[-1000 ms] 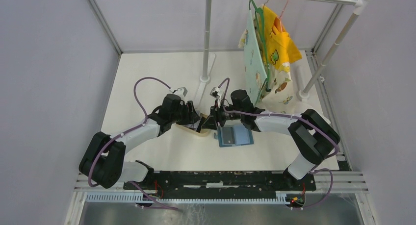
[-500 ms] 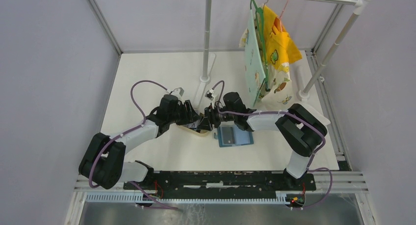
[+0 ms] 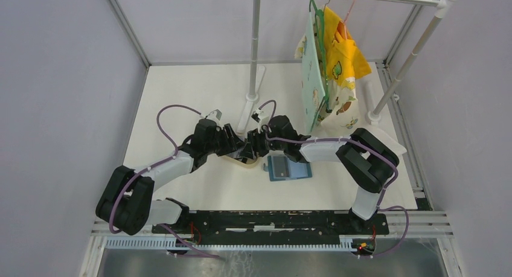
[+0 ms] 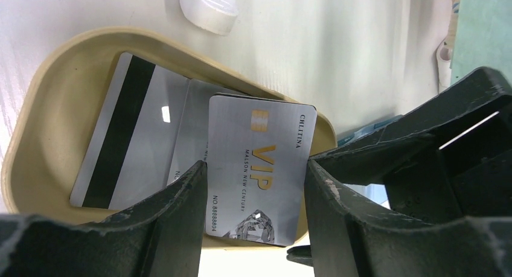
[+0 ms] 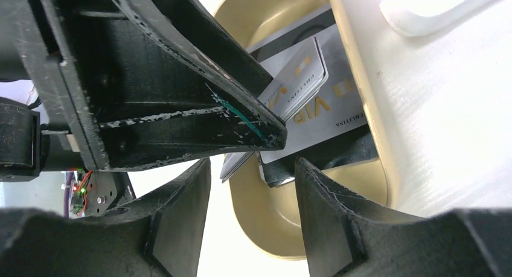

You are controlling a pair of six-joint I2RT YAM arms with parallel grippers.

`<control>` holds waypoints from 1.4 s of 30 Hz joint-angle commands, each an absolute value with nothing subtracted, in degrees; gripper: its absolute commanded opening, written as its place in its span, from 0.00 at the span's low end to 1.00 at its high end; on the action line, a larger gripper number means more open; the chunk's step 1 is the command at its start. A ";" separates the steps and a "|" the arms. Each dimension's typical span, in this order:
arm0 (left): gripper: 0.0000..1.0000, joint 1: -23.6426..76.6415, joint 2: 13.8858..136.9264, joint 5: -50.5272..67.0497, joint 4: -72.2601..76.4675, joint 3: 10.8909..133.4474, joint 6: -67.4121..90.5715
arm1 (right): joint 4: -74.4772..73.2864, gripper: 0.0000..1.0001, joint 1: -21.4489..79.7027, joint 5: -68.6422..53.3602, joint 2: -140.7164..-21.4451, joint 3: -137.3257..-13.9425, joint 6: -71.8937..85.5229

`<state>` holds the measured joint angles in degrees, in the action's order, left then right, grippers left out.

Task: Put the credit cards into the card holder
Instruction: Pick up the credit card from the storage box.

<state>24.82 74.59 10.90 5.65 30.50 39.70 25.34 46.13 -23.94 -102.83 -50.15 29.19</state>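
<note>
End effector of the left arm [image 4: 256, 168], closed across the shorter span of a silver VIP card [image 4: 265, 132]. Its two fingers [image 4: 175, 210] bear on the card's long edges, and we see the card held at a tilt above the tan tray [image 4: 36, 114]. End effector of the right arm [image 5: 252, 165], jaws apart with nothing clamped between them; we read it as open, close against the left one over the tray. We cannot tell whether its fingers touch the tilted card's lower corner. Inside the tray lie at least two more credit cards [image 4: 130, 144], overlapping, one showing its black magnetic stripe. On the table [image 3: 193, 90], just beside the tray on its right, the blue card holder [image 3: 290, 167] lies flat, apart from both end effectors. Farther back stands a clothes rack [image 3: 255, 47] with hung garments [image 3: 341, 60].
</note>
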 commanded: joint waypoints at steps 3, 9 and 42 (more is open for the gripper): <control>0.19 24.55 72.24 11.62 11.88 28.93 45.56 | 27.07 0.58 47.78 -19.26 -103.25 -51.96 32.82; 0.17 24.54 71.08 10.25 14.80 26.04 51.15 | 28.21 0.54 48.33 -18.32 -103.57 -51.67 33.50; 0.31 25.23 73.21 13.90 21.49 23.84 55.64 | 35.07 0.26 46.89 -23.15 -107.00 -49.61 39.76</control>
<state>24.84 73.14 11.16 18.70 22.13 54.72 30.68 47.13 -23.46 -106.98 -50.00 38.52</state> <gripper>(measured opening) 0.606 0.255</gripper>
